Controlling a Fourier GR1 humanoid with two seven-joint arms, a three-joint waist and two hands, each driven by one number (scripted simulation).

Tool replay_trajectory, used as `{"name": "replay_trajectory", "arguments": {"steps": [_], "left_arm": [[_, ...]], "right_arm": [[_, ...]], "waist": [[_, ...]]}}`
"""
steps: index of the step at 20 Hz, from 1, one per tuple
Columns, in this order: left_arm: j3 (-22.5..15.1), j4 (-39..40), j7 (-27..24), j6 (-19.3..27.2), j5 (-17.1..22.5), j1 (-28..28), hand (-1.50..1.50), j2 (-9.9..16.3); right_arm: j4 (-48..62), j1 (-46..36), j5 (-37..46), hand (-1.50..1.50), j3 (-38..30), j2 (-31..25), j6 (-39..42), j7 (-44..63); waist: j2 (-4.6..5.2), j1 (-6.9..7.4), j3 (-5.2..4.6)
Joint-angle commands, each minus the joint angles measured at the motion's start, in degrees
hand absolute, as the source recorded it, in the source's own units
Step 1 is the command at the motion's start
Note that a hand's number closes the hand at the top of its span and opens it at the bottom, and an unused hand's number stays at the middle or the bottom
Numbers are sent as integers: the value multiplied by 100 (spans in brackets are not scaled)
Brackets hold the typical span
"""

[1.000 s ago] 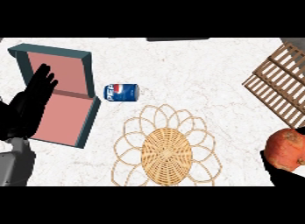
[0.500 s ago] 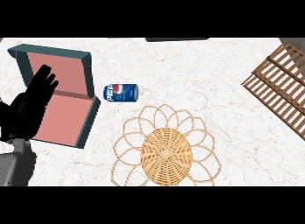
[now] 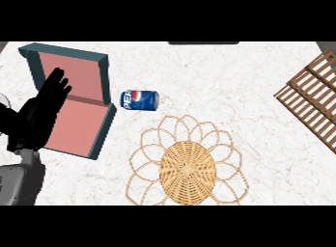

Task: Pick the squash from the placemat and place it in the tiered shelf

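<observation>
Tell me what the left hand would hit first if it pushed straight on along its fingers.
Probably the open teal box: the left hand points up-right over its pink inside, towards the raised lid, though its height above the box is unclear.

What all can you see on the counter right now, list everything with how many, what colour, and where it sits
Placemat: one, tan woven with looped edge, lower centre of the counter; nothing lies on it.
Soda can: one, blue with white and red, lying on its side just above the placemat, right of the box.
Box: one, open, teal outside and pink inside, left side of the counter.
Tiered shelf: one, light wooden slats, right edge, partly cut off.
Counter: one, white marbled top.
Squash: none in view.
Left robot hand: one, black, fingers straight, resting over the box's left edge, grey forearm below.
Right robot hand: not in view.
</observation>
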Motion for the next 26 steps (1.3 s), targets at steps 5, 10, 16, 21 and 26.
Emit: {"name": "replay_trajectory", "arguments": {"steps": [5,10,16,21,26], "left_arm": [[16,-107,121,-91,-3,-42,0,31],[-85,-20,27,20,-131,-64,0,-157],[-6,49,84,-19,-123,-165,0,-42],[53,14,122,83,-95,-202,0,-113],[-33,-6,-151,153,-208,127,0,-267]], "right_arm": [[2132,-473,-197,-150,-395,-748,-353,-1609],[3676,-863,-413,-150,-415,-1859,49,-1863],[5372,-954,-844,-150,-545,-3148,1607,-1609],[6378,-174,-804,-150,-936,-3755,2369,-2706],[6824,68,-1091,-150,-1157,-3991,3136,-3071]], "waist": [[-3,58,-4],[1,53,-5],[20,89,3],[12,-35,22],[-13,-105,37]]}}
